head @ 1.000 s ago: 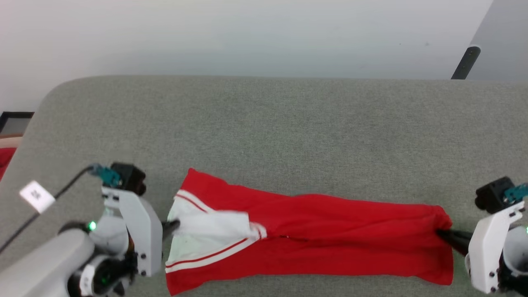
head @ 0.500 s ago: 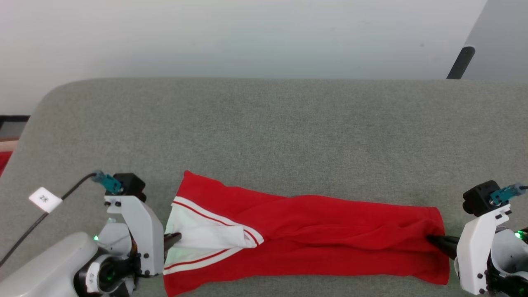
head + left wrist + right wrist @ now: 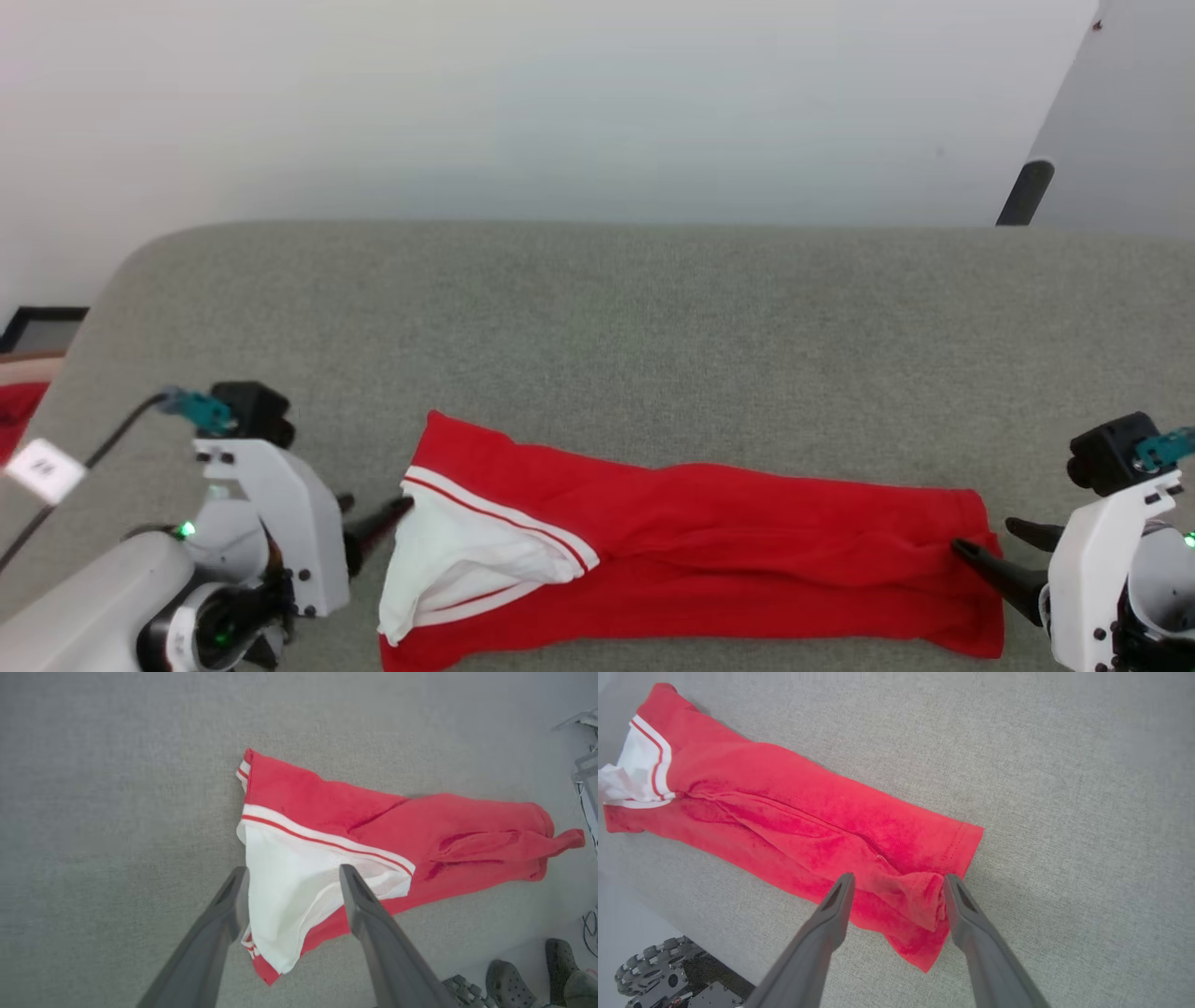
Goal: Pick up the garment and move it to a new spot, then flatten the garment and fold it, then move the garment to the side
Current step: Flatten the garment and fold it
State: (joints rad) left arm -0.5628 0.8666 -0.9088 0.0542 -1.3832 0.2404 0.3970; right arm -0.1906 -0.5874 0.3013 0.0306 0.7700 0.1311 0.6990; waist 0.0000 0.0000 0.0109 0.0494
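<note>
**Lying loose at both ends**

The garment [image 3: 709, 551] is lying as a strip on the surface [image 3: 653, 327]. Left tool [image 3: 292, 877] is gaping over the white sleeve; right tool [image 3: 899, 882] is straddling the bunched hem, possibly touching it.

One red-and-white shirt [image 3: 709, 551] lies on one grey desk [image 3: 597, 327]. There are two tools, the left tool [image 3: 375, 509] and the right tool [image 3: 985, 539], each with two dark fingers [image 3: 373, 933]. One white tag [image 3: 42, 469] hangs at the left, and one dark post [image 3: 1024, 191] stands far right.
</note>
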